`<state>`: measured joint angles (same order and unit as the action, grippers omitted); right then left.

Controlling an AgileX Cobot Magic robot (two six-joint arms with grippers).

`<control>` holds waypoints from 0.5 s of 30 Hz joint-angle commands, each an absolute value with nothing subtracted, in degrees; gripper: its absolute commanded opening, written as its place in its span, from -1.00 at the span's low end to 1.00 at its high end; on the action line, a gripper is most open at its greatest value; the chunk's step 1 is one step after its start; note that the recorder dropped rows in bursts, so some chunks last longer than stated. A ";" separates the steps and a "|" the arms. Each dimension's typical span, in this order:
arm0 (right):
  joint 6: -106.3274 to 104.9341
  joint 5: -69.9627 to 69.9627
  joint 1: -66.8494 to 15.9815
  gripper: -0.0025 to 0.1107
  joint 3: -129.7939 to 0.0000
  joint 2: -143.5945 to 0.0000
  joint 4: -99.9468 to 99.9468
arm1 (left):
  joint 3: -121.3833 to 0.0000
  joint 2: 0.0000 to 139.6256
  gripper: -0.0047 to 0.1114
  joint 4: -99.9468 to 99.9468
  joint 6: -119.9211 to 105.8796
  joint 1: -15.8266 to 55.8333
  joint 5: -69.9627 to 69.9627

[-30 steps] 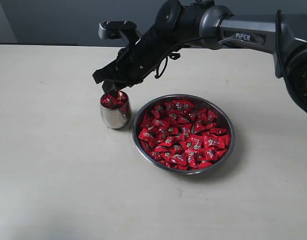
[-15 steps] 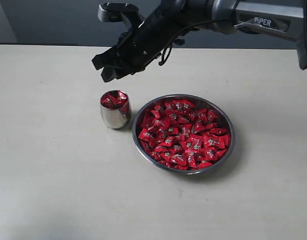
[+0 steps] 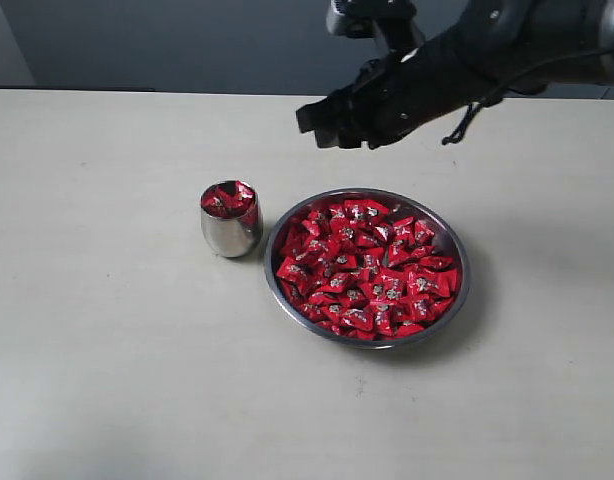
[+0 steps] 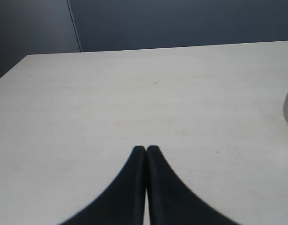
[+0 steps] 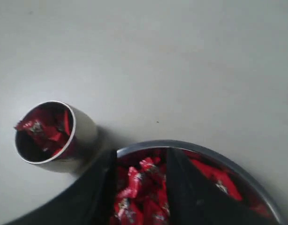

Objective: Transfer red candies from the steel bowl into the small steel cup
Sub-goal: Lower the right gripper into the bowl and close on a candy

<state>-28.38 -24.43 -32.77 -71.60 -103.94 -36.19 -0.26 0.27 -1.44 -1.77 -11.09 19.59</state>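
One steel bowl (image 3: 459, 285) and one small steel cup (image 3: 230, 236) stand just beside each other, the cup close to the bowl's left rim, with bare table (image 3: 117, 380) wide open in front and to both sides and the far edge well behind them. The red candies (image 3: 367, 268) heap the bowl, too many to count, and a few more reach the cup's lip. Of the two grippers, the right gripper (image 3: 317, 125) hangs above the bowl's far rim with jaws parted and empty, while the left gripper (image 4: 146, 150) is held high over bare table, jaws pressed together on nothing.

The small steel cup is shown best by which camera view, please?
The exterior view: the whole cup stands clear. The right wrist view looks into its mouth; the left wrist view catches only an edge.
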 commanded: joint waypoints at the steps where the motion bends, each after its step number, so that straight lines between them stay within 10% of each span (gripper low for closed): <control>1: -28.47 -21.31 -29.51 -0.34 -65.21 -98.76 -34.81 | 0.00 0.00 -0.91 -1.55 -1.68 -10.72 19.14; 15: -28.35 -37.67 -26.76 -0.34 -63.00 -99.77 -29.54 | 0.00 0.00 -0.91 -1.55 -1.68 -10.72 19.14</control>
<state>-28.27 -35.67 -27.10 -63.19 -99.85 -32.22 -0.26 0.27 -1.44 -1.77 -11.09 19.59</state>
